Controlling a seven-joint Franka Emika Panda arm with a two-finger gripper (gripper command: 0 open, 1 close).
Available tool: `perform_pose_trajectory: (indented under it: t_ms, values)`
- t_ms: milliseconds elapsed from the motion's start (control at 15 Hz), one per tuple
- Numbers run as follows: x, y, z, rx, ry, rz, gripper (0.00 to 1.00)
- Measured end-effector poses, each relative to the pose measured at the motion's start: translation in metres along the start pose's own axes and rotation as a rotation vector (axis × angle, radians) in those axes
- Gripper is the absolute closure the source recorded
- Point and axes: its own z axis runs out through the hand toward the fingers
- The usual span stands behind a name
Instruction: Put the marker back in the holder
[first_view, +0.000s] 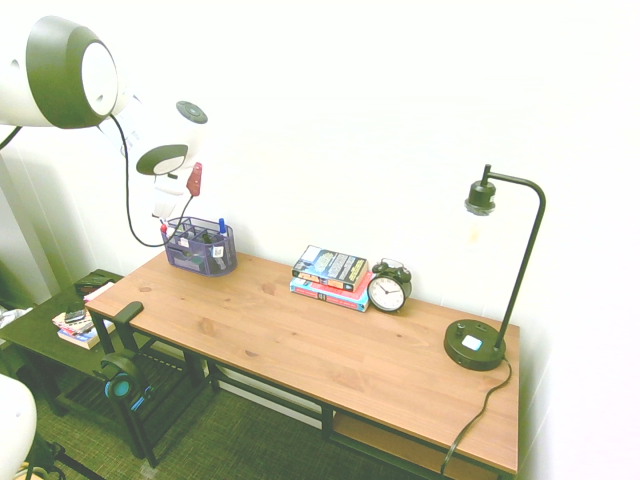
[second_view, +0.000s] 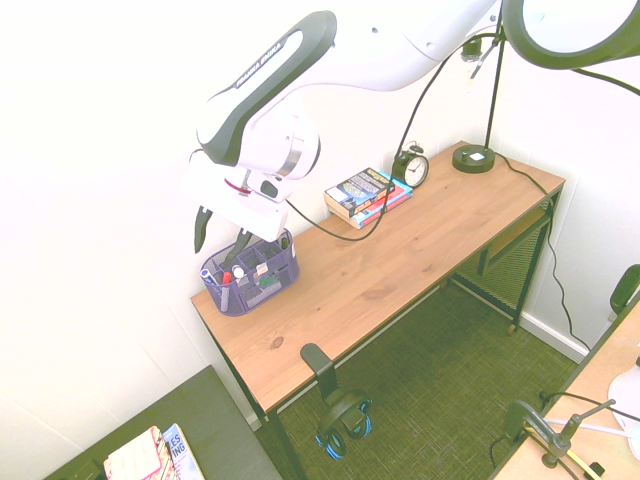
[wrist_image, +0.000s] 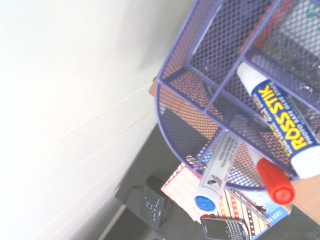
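Observation:
The purple-blue mesh holder (second_view: 262, 283) stands at the desk's end by the wall, also in the first exterior view (first_view: 205, 258). The marker (wrist_image: 216, 172), white barrel with a blue cap, leans upright in the holder's rounded end compartment; its blue cap (second_view: 206, 272) pokes above the rim. My gripper (second_view: 220, 241) hangs just above that end of the holder, open, with nothing between the fingers (second_view: 200, 228). In the first exterior view my gripper (first_view: 177, 226) dips toward the holder's left side.
A red-capped marker (wrist_image: 273, 179) and a glue stick (wrist_image: 282, 125) share the holder. On the desk (first_view: 300, 340) are a book stack (first_view: 332, 277), an alarm clock (first_view: 386, 290) and a black lamp (first_view: 476, 343). A low side table (first_view: 45, 330) sits beside the desk; headphones (first_view: 120, 378) hang at the desk's front corner.

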Motion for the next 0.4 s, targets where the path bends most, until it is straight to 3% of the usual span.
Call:
perform_pose_trajectory:
  t_ms: [400]
  values:
    - [-0.033,0.000,-0.027,0.019,0.055,-0.123,0.00]
